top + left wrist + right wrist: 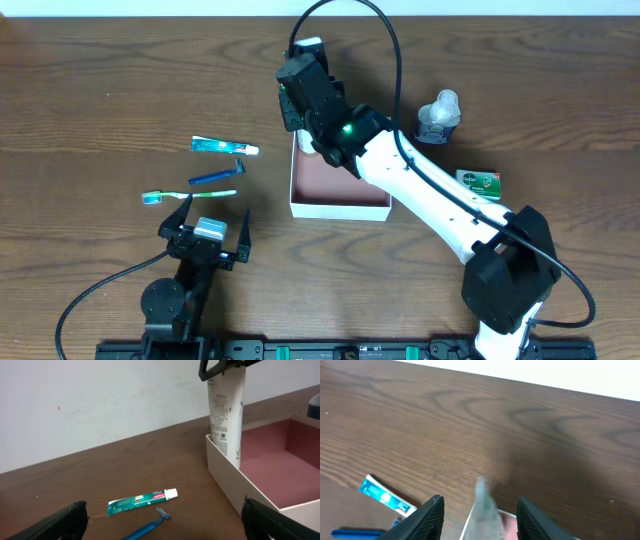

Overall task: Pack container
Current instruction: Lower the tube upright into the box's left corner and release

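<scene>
Overhead view: we record the container (335, 209), a square shallow open-topped box with white outer walls and a dusty pink inside, lying near the middle of the brown wooden table (100, 90). The white right arm (430, 195) lies across its right wall. The right gripper (480, 499) stands over the container's far-left corner. From the left wrist camera we see a tall white plastic tube with small printed text (226, 415) standing upright inside that corner, against the left wall, its top between the black fingers (215, 369). From the right wrist camera the two fingers are parted partway and the blurred tube top sits between them. We see table surface on either side of it, so neither pad appears to touch the tube. The left gripper (205, 238) sits well apart from the container, to its near left, with its jaws spread wide and holding nothing. Left of the container lie a teal-and-white toothpaste tube (225, 147), a blue disposable razor (216, 177) and a green-and-blue toothbrush (190, 195), none touching the container. To its right sit a clear crumpled plastic bottle (438, 115) and a small green-and-white carton (480, 182), both apart from the container walls.
</scene>
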{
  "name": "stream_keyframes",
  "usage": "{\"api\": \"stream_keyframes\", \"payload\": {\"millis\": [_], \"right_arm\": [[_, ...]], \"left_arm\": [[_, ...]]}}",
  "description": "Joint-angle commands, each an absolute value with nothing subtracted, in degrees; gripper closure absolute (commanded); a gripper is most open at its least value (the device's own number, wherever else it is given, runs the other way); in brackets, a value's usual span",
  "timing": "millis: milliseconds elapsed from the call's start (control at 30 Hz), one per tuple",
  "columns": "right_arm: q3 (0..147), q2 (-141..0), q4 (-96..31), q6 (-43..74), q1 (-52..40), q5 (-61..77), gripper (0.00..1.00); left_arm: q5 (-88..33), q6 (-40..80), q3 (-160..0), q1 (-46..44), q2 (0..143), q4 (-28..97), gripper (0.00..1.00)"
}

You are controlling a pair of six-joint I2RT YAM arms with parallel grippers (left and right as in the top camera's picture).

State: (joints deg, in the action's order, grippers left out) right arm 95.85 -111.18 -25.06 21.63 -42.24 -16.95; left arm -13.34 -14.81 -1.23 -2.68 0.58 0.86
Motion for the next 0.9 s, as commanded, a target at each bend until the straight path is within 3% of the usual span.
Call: {"api": "stream_keyframes", "payload": {"millis": [0, 367, 567, 867], "right_arm": [[96.68, -110.13, -25.61, 20.53, -42.83, -14.79, 0.54], [96.68, -105.10, -33.39, 25.43, -42.83, -13.98, 0.62], [96.68, -105.10, -36.27, 29.50, -42.83, -13.65, 0.74], [96.68, -105.12, -36.93, 31.27, -42.83, -12.16, 0.77]], "left_arm": [[-14.15, -14.28, -0.23, -2.42, 0.25, 2.79, 0.02], [-14.15, -14.28, -0.23, -2.44, 0.25, 2.79, 0.02], [-14.15, -14.28, -0.23, -2.42, 0.25, 2.79, 0.02], [-14.15, -14.28, -0.23, -2.44, 0.25, 2.79, 0.02]]}}
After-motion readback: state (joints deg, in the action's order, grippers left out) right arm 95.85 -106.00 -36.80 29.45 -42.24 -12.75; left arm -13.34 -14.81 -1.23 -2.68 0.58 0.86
